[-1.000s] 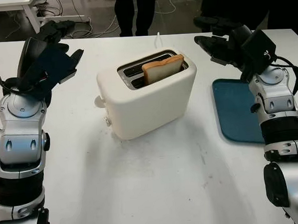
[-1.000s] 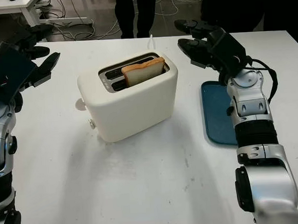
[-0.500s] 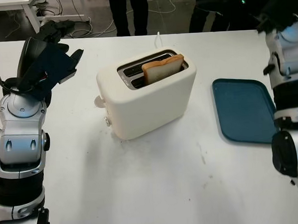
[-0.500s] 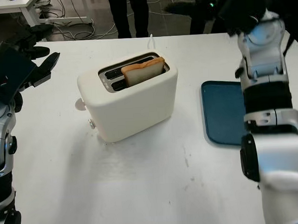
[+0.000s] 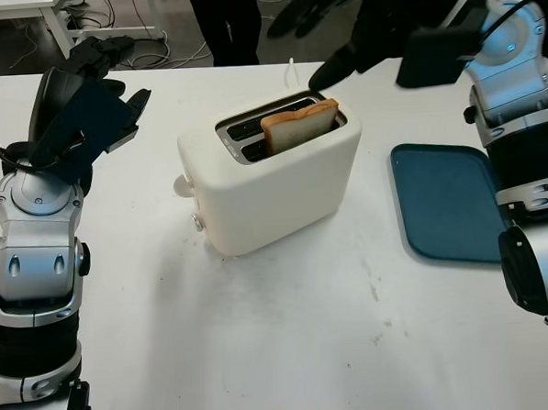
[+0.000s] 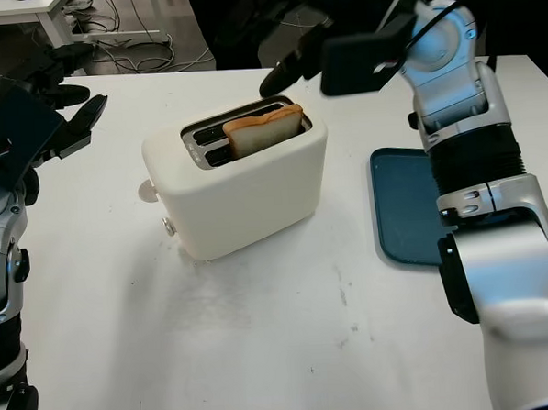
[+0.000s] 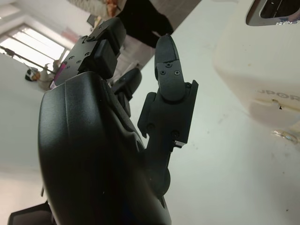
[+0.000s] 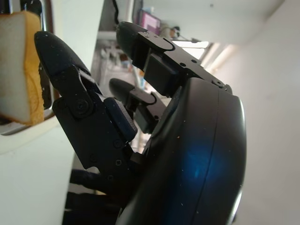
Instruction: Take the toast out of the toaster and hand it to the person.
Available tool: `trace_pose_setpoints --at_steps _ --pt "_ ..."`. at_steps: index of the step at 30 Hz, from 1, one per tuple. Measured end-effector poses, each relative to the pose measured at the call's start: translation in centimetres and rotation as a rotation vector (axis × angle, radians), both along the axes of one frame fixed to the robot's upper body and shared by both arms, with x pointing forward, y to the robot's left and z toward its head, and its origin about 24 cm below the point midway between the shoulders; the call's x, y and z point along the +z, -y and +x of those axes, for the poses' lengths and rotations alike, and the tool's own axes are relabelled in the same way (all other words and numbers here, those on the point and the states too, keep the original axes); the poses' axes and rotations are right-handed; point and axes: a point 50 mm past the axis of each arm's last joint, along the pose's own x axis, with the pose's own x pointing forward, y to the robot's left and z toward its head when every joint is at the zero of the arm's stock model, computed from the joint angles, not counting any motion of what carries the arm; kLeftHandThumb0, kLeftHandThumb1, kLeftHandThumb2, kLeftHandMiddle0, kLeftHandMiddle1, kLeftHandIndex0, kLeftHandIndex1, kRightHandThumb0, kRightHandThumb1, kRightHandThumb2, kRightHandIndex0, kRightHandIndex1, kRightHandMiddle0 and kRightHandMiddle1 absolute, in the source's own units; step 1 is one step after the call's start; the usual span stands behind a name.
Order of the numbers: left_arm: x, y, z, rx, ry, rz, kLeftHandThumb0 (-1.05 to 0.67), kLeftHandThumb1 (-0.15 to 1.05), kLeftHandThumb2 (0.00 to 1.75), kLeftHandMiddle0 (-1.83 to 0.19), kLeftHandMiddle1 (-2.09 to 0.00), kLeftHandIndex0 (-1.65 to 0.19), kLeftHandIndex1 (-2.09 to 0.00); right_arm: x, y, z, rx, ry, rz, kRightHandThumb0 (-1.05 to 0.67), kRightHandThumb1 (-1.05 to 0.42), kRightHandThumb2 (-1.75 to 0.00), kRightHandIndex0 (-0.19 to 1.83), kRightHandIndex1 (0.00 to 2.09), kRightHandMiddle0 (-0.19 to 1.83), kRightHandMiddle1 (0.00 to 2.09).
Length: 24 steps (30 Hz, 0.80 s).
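A white toaster [image 5: 271,176] sits in the middle of the white table [image 5: 291,351]. It has two slots on top. A slice of toast [image 5: 299,126] stands in the slot nearer the robot, at the right end of it, and its top part sticks up out of the slot. The far slot looks dark inside. A small round knob is on the toaster's left end.

The right hand [image 5: 357,31] is up in the air, just past the far right corner of the toaster. Its fingers are wide and hold nothing. One black fingertip [image 5: 327,71] points down toward the toast and is near it, but it is not touching it. In the right wrist view the toast [image 8: 21,70] is just beside the finger [image 8: 61,58].

The left hand [image 5: 85,100] is held up over the left side of the table, well apart from the toaster. It is open and holds nothing. In the left wrist view the toaster's white side [image 7: 262,65] is across from the fingers [image 7: 168,61].

A dark blue tray [image 5: 444,201] lies flat on the table to the right of the toaster. Nothing is in it.

A person's dark legs [image 5: 223,24] stand on the floor past the far edge of the table. Some cables [image 5: 146,42] lie on the floor there too.
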Motion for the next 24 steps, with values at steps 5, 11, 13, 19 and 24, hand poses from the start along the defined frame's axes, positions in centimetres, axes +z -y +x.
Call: trace_pose_setpoints --at_steps 5,11,13,19,24 --pt "0.0 -0.1 0.0 0.003 0.001 -0.002 -0.38 0.92 0.47 -0.09 -0.84 -0.32 -0.27 -0.4 -0.6 -0.1 -0.005 0.018 -0.064 -0.73 -0.61 -0.01 0.81 0.67 1.02 0.08" --pt "0.0 -0.1 0.0 0.005 -0.001 -0.001 -0.38 0.92 0.47 -0.1 -0.83 -0.32 -0.26 -1.0 -0.9 0.1 -0.017 0.062 -0.1 -0.65 -0.62 -0.01 0.79 0.71 1.05 0.08" --pt "0.0 -0.1 0.0 0.004 -0.001 0.0 -0.37 0.92 0.47 -0.1 -0.82 -0.33 -0.26 -1.4 -0.9 0.3 -0.021 0.07 -0.112 -0.63 -0.62 -0.01 0.79 0.72 1.05 0.08" --pt "-0.2 -0.2 -0.1 0.003 -0.002 0.006 -0.37 0.92 0.46 -0.1 -0.81 -0.33 -0.25 -2.2 -0.9 0.6 -0.029 0.083 -0.126 -0.6 -0.63 -0.01 0.78 0.74 1.06 0.08" --pt "-0.4 -0.2 -0.1 0.002 -0.006 0.009 -0.37 0.92 0.48 -0.1 -0.81 -0.34 -0.24 -2.8 -0.8 0.9 -0.05 0.084 -0.137 -0.61 -0.64 -0.01 0.75 0.79 1.05 0.06"
